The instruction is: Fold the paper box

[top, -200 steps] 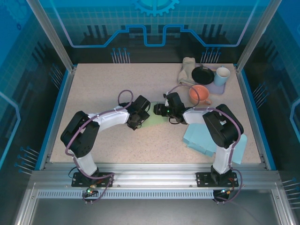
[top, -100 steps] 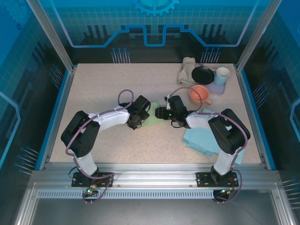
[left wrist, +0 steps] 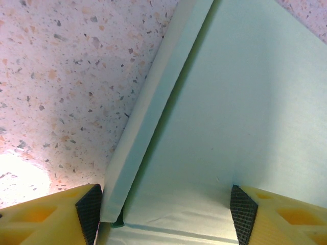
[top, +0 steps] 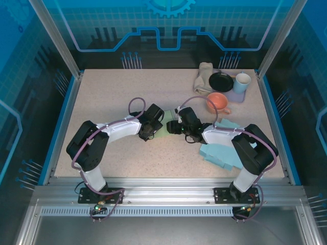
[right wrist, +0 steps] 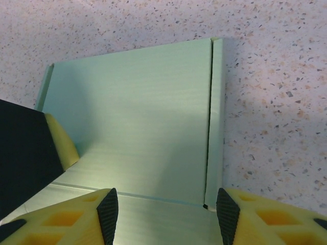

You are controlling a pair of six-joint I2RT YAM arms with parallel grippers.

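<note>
Mid-frame on the table [top: 117, 92], the right claw [right wrist: 166, 206] is still beside the left claw [left wrist: 166, 212] over the pale green paper box [top: 163, 131]; both spread wide, gripping nothing (folding looks barely begun).

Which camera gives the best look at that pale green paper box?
Right wrist: the box lies broad, its creases plain. The left wrist shows one raised flap close up; the top view, a small sliver.

The overhead camera looks down; both wrist cameras closely share the paper box [right wrist: 138, 112].

probably a lab: aluminium frame [top: 163, 190], blue printed walls [top: 168, 25].
</note>
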